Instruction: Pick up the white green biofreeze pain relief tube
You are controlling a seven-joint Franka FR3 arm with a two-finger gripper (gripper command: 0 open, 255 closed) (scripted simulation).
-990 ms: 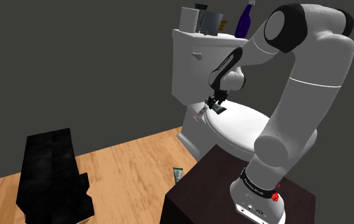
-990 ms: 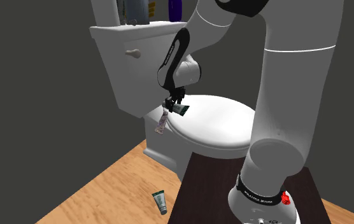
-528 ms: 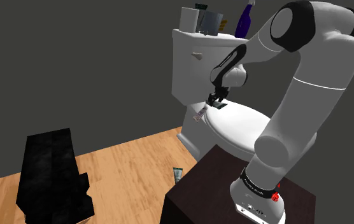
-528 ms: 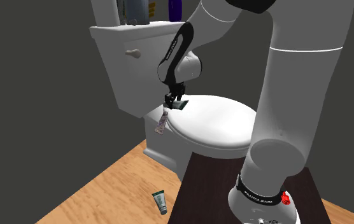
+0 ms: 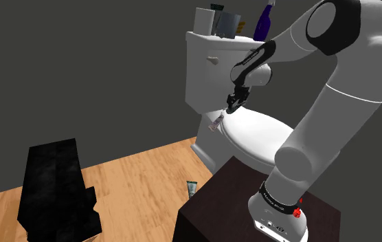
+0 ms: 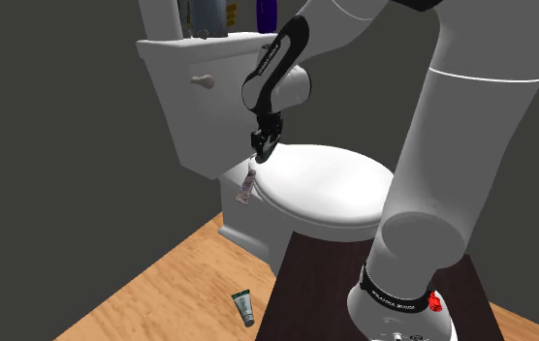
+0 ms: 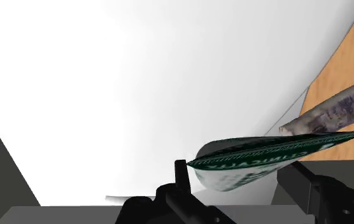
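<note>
Both fingers (image 7: pixel 181 173) of the gripper (image 7: pixel 237 170) hold the green-and-white tube (image 7: pixel 265 154) by its narrow edges, and it hangs tilted downward, clear of the toilet lid (image 7: pixel 137 76) and pale tube (image 7: pixel 335 111)

Your white arm (image 5: pixel 341 100) rises from the dark stand (image 5: pixel 214 206) at the lower right and arches over to the left. Its black gripper (image 5: pixel 232 105) points down just above the left edge of the closed toilet lid (image 5: pixel 258 134). A small pinkish tube (image 5: pixel 215 124) hangs at the seat's rim just below the gripper. On the tank (image 5: pixel 203 69) stand a purple bottle (image 5: pixel 263 24) and pale boxes (image 5: pixel 227 24). A small green-topped tube (image 5: pixel 192 188) lies on the wooden floor (image 5: pixel 135 175) beside the stand.
</note>
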